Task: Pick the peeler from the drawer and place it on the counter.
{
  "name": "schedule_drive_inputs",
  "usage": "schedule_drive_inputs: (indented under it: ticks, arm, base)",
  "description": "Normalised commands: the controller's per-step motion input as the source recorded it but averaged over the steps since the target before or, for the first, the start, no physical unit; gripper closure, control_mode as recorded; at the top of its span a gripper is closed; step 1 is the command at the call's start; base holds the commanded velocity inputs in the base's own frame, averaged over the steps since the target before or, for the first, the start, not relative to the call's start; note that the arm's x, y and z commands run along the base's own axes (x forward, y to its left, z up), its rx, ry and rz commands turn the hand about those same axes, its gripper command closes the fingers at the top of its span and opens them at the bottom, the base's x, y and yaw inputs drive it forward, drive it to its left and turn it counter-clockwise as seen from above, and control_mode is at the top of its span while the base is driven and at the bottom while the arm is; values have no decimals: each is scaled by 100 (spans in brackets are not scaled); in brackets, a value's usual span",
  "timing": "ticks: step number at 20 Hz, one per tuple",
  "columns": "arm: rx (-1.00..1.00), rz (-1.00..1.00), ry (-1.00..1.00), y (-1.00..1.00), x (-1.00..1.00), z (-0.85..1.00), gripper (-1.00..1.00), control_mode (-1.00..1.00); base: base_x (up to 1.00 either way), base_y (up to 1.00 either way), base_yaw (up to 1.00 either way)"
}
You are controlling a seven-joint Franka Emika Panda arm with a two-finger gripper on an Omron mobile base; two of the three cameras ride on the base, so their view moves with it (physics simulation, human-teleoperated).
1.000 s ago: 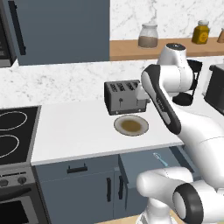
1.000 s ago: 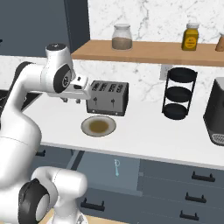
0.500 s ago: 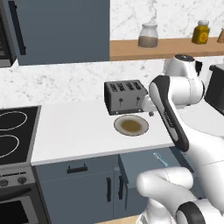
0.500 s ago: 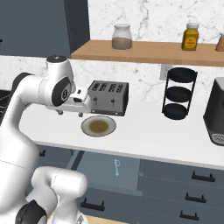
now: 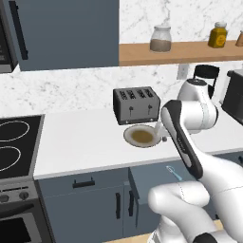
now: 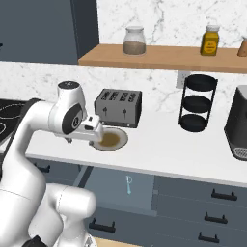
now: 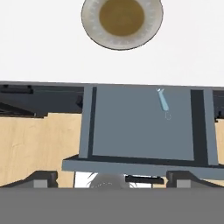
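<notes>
My end effector point(image 7: 107, 175) sits at the bottom of the hand view, its two dark tips set wide apart with nothing between them. Above them in that frame the drawer point(image 7: 140, 157) stands pulled out, its slate-blue floor bare except for the peeler point(image 7: 163, 102), which lies in the upper right part of the box, close to the edge of the table point(image 7: 43, 52). The peeler is slim and light blue, lying nearly along the drawer's depth (its head end is too small for me to make out).

In the right base view the open drawer point(image 6: 103, 190) shows in the lower middle, under the white table point(image 6: 183, 161), with the peeler point(image 6: 129, 184) near its centre. In the left base view the peeler point(image 5: 172, 172) appears at right of centre, just beside my forearm.

On the table a round plate point(image 5: 141, 136) with a brown centre sits in front of a dark toaster point(image 5: 135, 105). A black tiered rack point(image 6: 196, 102) stands at the right of the right base view, and jars rest on the wooden shelf point(image 6: 164, 54) above.
</notes>
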Motion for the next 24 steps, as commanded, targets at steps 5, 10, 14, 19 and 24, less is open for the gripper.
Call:
schedule_drive_inputs:
  ticks: [5, 10, 14, 19, 24]
  arm:
    - [0, 0, 1, 0, -5, -1, -100, 100]
    - [0, 0, 0, 0, 0, 0, -100, 100]
    - [0, 0, 0, 0, 0, 0, -100, 100]
    - [0, 0, 0, 0, 0, 0, -100, 100]
    - [0, 0, 0, 0, 0, 0, -100, 100]
  base:
    - [-13, -30, 1]
    - [-25, -65, 12]
    - [0, -71, 22]
    - [0, -73, 40]
    - [0, -19, 54]
